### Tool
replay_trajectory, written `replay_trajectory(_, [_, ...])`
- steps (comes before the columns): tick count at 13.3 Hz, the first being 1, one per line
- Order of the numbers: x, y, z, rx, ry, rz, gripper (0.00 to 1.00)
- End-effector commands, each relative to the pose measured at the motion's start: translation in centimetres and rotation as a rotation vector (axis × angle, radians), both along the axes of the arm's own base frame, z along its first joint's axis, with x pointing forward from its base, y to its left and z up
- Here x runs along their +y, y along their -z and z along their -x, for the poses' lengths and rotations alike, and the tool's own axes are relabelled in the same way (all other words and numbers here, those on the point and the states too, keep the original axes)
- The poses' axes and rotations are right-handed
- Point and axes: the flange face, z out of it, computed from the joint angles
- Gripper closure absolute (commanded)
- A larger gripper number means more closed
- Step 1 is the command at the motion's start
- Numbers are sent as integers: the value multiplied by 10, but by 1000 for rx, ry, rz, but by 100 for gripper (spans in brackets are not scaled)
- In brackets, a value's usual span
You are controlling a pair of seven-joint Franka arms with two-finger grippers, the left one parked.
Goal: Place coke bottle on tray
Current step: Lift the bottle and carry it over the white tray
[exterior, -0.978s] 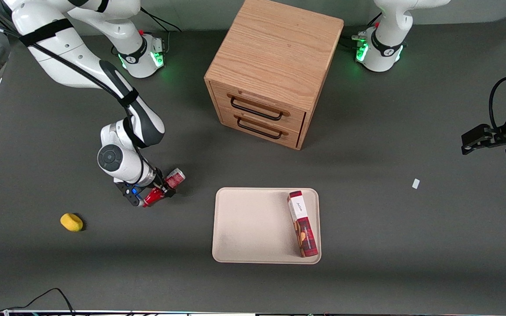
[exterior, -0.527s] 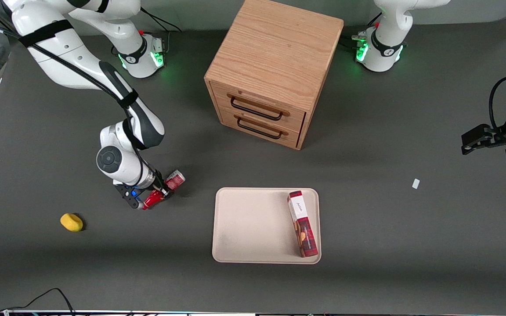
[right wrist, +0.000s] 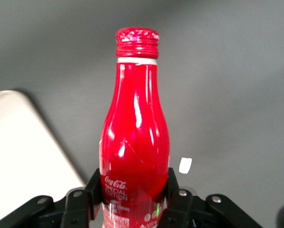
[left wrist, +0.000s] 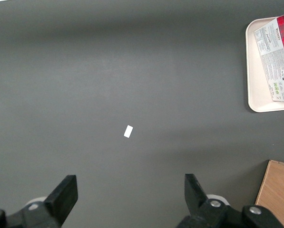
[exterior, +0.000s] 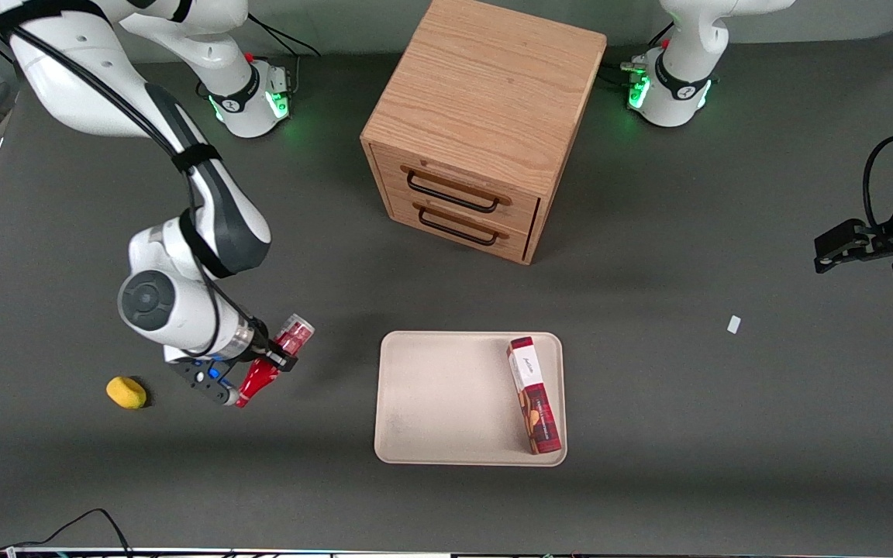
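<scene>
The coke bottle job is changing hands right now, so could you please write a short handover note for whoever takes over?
Hand: shut on the coke bottle, gripping its body; bottle held tilted, clear of the table, toward the working arm's end.
Tray: on the table in front of the wooden drawer cabinet, nearer the front camera. A red-and-white box lies along one side; the rest is bare.
Yellow object: on the table beside the hand.
Done: bottle grasped and lifted.
Left: carry it over the tray's bare part, set it down, release.

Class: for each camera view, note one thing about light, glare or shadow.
Front view: green lights glow at both arm bases; the cabinet casts soft shadow. Right wrist view: white glare streaks the coke bottle in the gripper. Left wrist view: even, flat light on the table.
</scene>
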Motion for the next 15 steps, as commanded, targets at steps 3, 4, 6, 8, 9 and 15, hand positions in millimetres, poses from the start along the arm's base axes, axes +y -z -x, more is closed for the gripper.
replay_trajectory(3, [48, -39, -50, -84, -225, -88, 100])
replay_trajectory(4, [60, -37, -58, -108, -240, -115, 100])
replay_trajectory(6, [96, -25, -60, -172, -347, -149, 100])
replay_trajectory(8, [126, 9, -55, -189, -441, -166, 100])
replay_trajectory(9, [147, 31, -48, -178, -469, -170, 100])
replay_trajectory(15, [193, 130, -22, -129, -586, -83, 100])
